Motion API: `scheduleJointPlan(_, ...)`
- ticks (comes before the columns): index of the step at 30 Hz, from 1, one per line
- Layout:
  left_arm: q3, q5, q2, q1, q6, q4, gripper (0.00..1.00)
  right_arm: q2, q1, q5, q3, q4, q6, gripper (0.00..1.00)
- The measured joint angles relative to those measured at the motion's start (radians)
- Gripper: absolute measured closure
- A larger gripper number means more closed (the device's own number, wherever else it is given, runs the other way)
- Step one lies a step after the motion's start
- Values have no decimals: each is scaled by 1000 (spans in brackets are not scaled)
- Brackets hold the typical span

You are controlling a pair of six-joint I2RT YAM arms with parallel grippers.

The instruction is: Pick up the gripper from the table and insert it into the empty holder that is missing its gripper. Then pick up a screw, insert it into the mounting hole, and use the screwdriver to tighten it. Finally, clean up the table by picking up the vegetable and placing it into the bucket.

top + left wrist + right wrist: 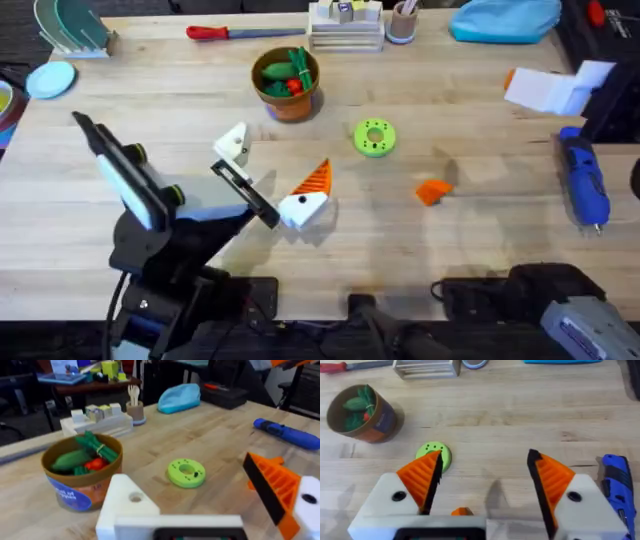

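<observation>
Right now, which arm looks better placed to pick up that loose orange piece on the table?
The right. The right gripper has both orange fingers, open, with the orange piece between them in its wrist view. The left gripper lacks a finger on its white holder, so it probably can't pinch.

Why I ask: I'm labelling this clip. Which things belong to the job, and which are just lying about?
Job: loose orange gripper, empty holder, screwdriver, bucket, vegetables already in it.
Lying about: red-handled tool, blue pouch, cup of sticks, green disc (use unclear).
</observation>
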Motion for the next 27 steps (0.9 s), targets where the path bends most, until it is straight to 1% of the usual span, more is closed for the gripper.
scheduleJointPlan(3,0,3,1,0,-1,-52,7,0,0,0,0,0,0,10)
scheduleJointPlan(27,0,3,1,0,-1,-52,8,0,0,0,0,0,0,10)
